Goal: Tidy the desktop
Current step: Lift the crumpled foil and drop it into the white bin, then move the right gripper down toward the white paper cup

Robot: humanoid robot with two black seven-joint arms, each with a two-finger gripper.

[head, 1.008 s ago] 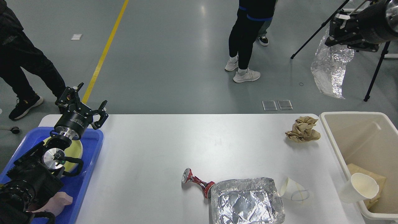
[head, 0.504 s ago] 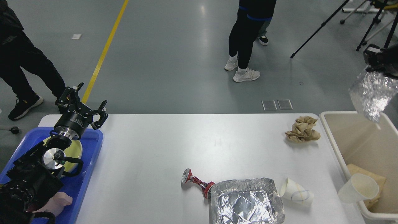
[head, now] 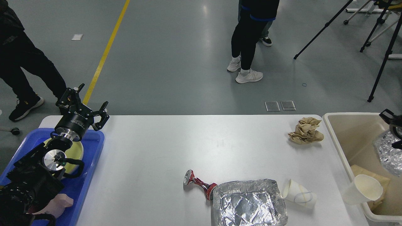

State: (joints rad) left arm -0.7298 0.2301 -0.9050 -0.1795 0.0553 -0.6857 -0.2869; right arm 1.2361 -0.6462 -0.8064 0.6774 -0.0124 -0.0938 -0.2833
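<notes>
White worktop (head: 150,147) seen spread wide across frame centre, flanked by blue tray (head: 94,163) at left, beige bin (head: 342,147) at right. Left gripper (head: 84,108) held above tray's far corner, fingers spread, nothing gripped. Right gripper (head: 392,124) barely seen at frame edge over bin, beside crumpled foil (head: 388,153); finger state cannot be told. Foil pan (head: 249,204), crushed can (head: 198,182), paper cup (head: 298,196), brown paper wad (head: 306,130) left lying on worktop.

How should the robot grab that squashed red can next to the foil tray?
Probably by the red can's pinched middle, coming straight down from above. It lies flat on the desktop, its silver end pointing left, its other end against the foil tray. The crushed waist looks narrowest, so the fingers should close across it, clear of the tray.
</notes>
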